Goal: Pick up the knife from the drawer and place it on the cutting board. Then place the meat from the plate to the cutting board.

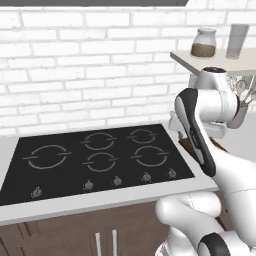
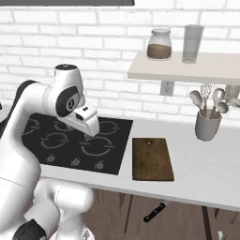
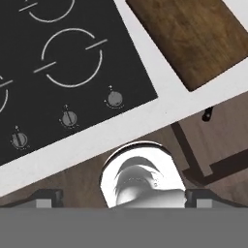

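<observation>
Hovering over cooktop: pincer, jaws wide, holding nothing. Knife in open drawer below cutting board, handle away from board, lying diag.; sits right of pincer and lower.

From behind the arm's left we look forward and down onto the cooktop; from its right we see that cooktop plus the cutting board. Our hand view looks steeply down, close, sharing both.

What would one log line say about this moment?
tool: open, empty, above cooktop | knife: in open drawer below counter | cutting board: bare
</observation>
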Controlling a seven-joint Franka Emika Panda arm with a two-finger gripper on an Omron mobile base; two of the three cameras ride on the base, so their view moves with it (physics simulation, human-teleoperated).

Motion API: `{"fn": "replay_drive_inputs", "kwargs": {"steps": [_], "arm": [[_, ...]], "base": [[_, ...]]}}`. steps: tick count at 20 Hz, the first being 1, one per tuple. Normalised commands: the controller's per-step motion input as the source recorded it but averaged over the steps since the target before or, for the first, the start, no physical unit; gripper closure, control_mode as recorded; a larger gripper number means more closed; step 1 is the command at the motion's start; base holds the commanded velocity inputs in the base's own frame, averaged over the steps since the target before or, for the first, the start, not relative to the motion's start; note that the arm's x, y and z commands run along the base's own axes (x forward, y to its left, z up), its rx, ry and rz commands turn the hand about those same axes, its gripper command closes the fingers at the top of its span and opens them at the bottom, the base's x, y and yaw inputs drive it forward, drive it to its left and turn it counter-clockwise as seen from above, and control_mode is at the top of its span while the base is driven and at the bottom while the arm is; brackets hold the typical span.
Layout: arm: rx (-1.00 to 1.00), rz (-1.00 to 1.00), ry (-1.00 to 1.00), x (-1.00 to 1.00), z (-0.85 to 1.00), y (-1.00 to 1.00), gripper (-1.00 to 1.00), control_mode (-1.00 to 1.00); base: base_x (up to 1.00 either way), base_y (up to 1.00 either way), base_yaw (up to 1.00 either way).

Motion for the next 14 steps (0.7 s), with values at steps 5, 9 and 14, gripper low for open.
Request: {"fn": "replay_drive_inputs", "kwargs": {"steps": [5, 9, 14], "arm": [[0.01, 0.00, 0.05, -0.12, -0.01, 0.00, -1.00, -1.00], [0.07, 0.00, 0.08, -0.18, 0.00, 0.00, -1.00, -1.00], [0.02, -0.01, 0.00, -0.17, 0.00, 0.00, -1.00, 1.00]], "base": [[0.00, 0.00, 0.00], [0.00, 0.00, 0.00], [-0.79, 0.00, -0.14]]}}
